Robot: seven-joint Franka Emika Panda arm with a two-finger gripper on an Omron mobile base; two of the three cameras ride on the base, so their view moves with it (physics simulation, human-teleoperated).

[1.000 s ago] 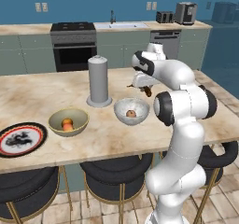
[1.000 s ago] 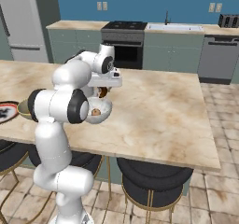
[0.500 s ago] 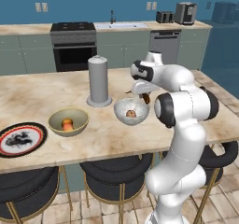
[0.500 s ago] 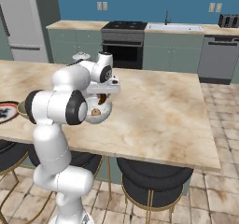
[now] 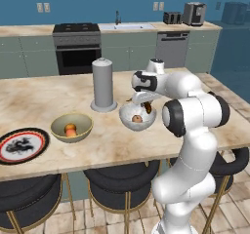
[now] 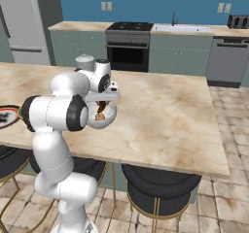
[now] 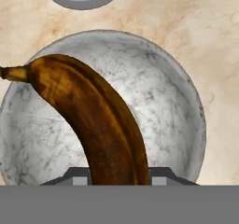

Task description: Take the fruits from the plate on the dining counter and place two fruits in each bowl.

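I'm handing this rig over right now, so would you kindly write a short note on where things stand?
Gripper: shut on a dark brown banana, held just above the white-grey bowl.
White-grey bowl: one peach-pink fruit already inside.
Olive-yellow bowl: two fruits can be seen, one orange and one pinkish.
Plate, at the left end of the dining counter: no fruit on it.
Left: release the banana into the white-grey bowl.
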